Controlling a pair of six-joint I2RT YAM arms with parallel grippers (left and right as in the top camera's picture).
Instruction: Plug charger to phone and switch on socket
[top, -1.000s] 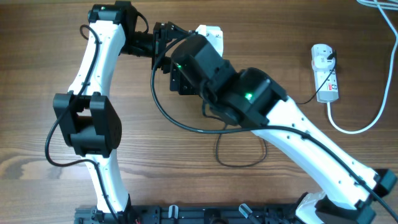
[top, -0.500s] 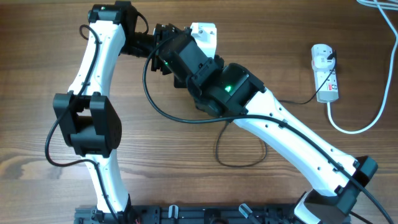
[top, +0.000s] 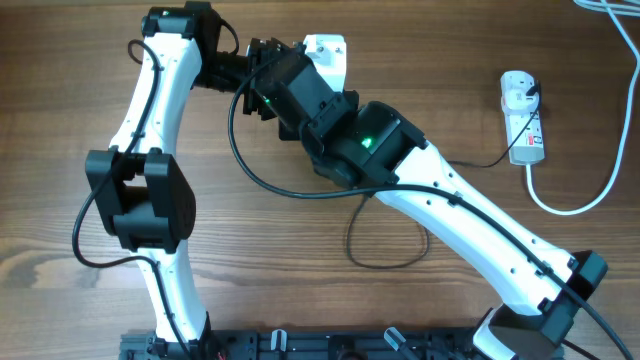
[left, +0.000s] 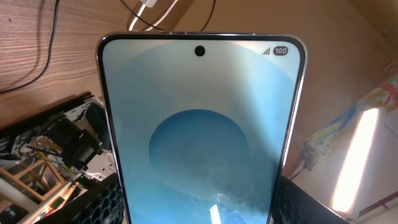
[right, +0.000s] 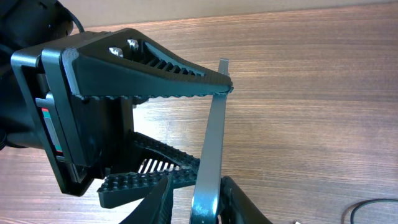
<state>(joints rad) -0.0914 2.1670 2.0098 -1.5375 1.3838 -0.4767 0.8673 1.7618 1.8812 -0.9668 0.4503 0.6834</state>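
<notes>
My left gripper (left: 199, 208) is shut on the phone (left: 199, 124), whose cyan-blue screen fills the left wrist view. From overhead the phone (top: 328, 50) is largely hidden by the right arm at the top centre, held off the table. My right gripper (right: 199, 202) is open but narrow. The phone's thin edge (right: 210, 143) stands between its fingers, touching the right finger, with a gap to the left one. The charger cable (top: 385, 263) loops on the table under the right arm; its connector tip is hidden. The socket (top: 522, 115) lies at the right.
A thick white cord (top: 590, 190) curves from the socket toward the table's right edge. Both arms cross over the upper middle of the table. A black cable (right: 373, 208) shows at the lower right of the right wrist view.
The right arm has swung up and left to the phone, and its jaws have narrowed round the phone's edge. The phone stayed where it was. The left gripper's hold is unchanged.
</notes>
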